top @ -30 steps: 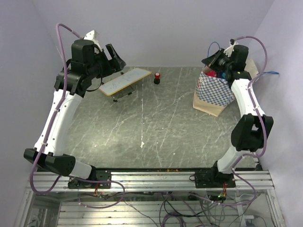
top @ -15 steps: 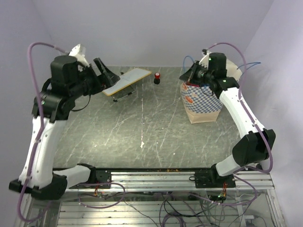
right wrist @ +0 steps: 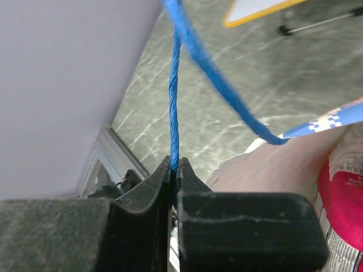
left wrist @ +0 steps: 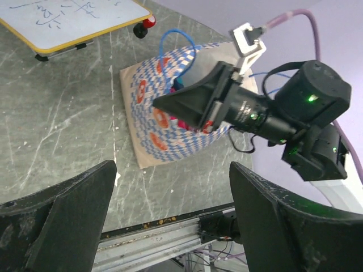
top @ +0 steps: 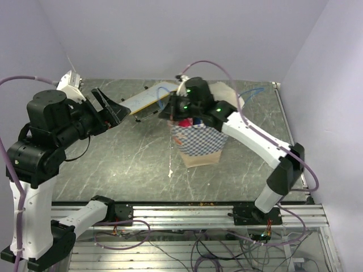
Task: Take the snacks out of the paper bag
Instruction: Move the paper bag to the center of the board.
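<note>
Snack packets (top: 187, 121) sit inside the paper bag (top: 197, 143), with magenta-red foil showing at its open mouth; the right wrist view shows one magenta packet (right wrist: 341, 195) against the cream lining. The blue-and-white checkered bag is near the middle of the grey marbled surface (top: 125, 161), tipped so its tan bottom faces the near edge. Whether it rests fully on the surface I cannot tell. The right end effector (right wrist: 174, 169) is at the bag's mouth, its fingers pressed together on a blue cord handle (right wrist: 174, 102) that arches up from between them. The left end effector (left wrist: 173, 170) hangs above the surface to the bag's left, spread wide with nothing in it. A yellow-edged whiteboard (left wrist: 74, 20) lies beyond the bag, with a red-and-black knob (left wrist: 144, 25) beside it.
</note>
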{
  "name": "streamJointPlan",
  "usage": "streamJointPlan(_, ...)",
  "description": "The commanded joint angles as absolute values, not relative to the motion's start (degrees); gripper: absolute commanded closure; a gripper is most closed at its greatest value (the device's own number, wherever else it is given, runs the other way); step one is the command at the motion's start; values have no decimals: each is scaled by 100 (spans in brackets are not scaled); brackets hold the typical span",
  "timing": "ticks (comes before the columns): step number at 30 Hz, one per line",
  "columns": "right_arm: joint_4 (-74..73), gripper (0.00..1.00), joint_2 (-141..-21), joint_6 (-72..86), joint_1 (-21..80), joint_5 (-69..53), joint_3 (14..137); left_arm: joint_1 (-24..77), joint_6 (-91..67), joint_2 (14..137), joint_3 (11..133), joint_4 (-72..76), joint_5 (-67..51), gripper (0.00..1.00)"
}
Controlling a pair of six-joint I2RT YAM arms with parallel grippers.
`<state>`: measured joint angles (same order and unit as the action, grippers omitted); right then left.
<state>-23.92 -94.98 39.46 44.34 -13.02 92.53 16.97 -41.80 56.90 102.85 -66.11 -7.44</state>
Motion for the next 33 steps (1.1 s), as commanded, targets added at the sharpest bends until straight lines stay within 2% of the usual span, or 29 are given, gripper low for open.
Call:
streamJointPlan(1,-1547,100,-9987,4405,5270,-1236,10056,1659,-4069,5537,10590,-7341,-396,8)
streamJointPlan(7,-1532,100,-10468,4470,5691,-1288,10503,1661,-4215,5295,10716,-7424,-308,7)
streamJointPlan(12,-1744,99,-10274,4223,5694,-1115,10497,1661,-4312,5239,10726,-7449,-234,7)
streamJointPlan(14,-1783,91,-10083,4085,5675,-992,10382,1661,-4382,5177,10593,-7360,-252,7)
streamJointPlan(17,-1982,68,-9801,3902,5585,-761,10276,1661,-4476,5142,10386,-7229,-266,7)
streamJointPlan(22,-2436,50,-9271,3592,5307,-419,10176,1659,-4630,5173,9904,-7053,-351,8)
streamJointPlan(26,-2717,38,-8558,3352,5001,-23,9864,1661,-4816,5181,9317,-6901,-446,8)
streamJointPlan(29,-2946,34,-8070,3168,4677,232,9641,1661,-4939,5273,8874,-6816,-510,10)
streamJointPlan(33,-3231,29,-7504,2875,4327,776,9439,1661,-4979,5587,8391,-6624,-649,17)
